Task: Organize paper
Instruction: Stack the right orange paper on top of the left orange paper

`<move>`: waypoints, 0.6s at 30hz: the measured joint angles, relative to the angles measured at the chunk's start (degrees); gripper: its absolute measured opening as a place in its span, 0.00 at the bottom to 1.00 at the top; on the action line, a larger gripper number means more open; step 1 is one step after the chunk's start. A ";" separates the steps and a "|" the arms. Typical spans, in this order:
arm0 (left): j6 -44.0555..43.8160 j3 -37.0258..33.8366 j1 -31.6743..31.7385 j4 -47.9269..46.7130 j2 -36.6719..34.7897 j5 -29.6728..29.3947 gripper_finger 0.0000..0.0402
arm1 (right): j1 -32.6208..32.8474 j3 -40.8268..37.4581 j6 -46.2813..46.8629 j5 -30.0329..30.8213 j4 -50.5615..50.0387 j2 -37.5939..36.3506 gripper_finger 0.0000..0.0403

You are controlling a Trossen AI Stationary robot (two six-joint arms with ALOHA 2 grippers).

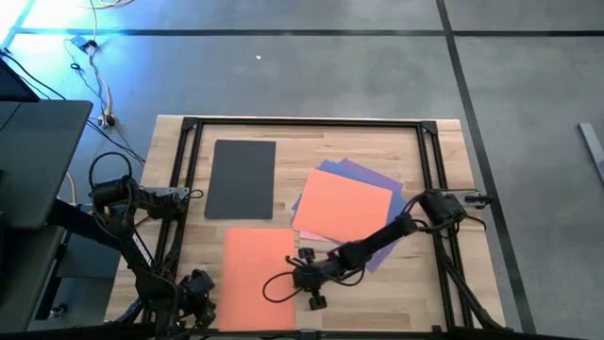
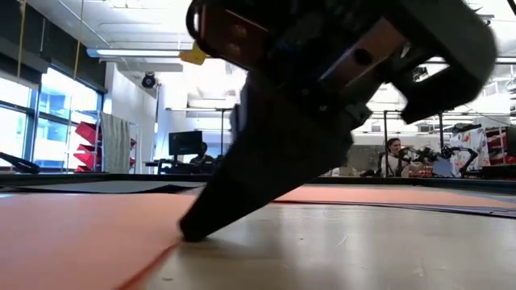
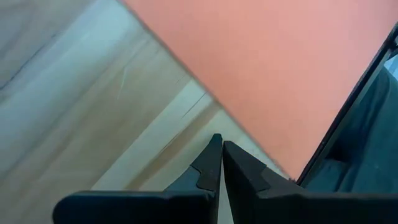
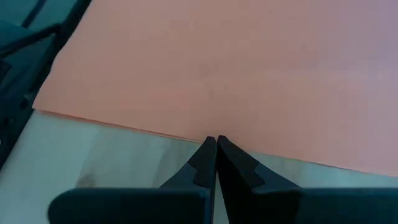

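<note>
A salmon-orange sheet lies flat near the table's near edge. My right gripper is shut, its tips at that sheet's right edge. A dark grey sheet lies flat toward the far left. Another orange sheet tops a fanned pile of purple and blue sheets right of centre. My left gripper is shut and stays over bare wood beside the near sheet's left edge, at the table's near-left. My right gripper's shut fingertips come down slanting from the table's right onto the right edge of the salmon-orange sheet. They meet the tabletop just where paper ends and wood begins. The sheet lies flat on the table.
A black frame runs around the tabletop, with rails down the left and right. Bare wood lies right of the near sheet. My right arm crosses over the pile's near corner. People sit in the room beyond.
</note>
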 joint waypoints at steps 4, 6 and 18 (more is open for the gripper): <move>-1.38 0.96 -0.08 -4.47 -1.12 0.38 0.00 | 0.38 -0.02 0.92 1.37 -0.52 -0.29 0.00; -1.60 3.09 -0.15 -10.79 -1.81 -0.80 0.00 | 0.48 -0.02 0.99 2.04 -0.44 -0.29 0.00; 11.84 8.57 10.71 -14.84 -0.71 -22.85 0.00 | 2.99 -0.04 0.82 15.13 -10.82 -12.16 0.00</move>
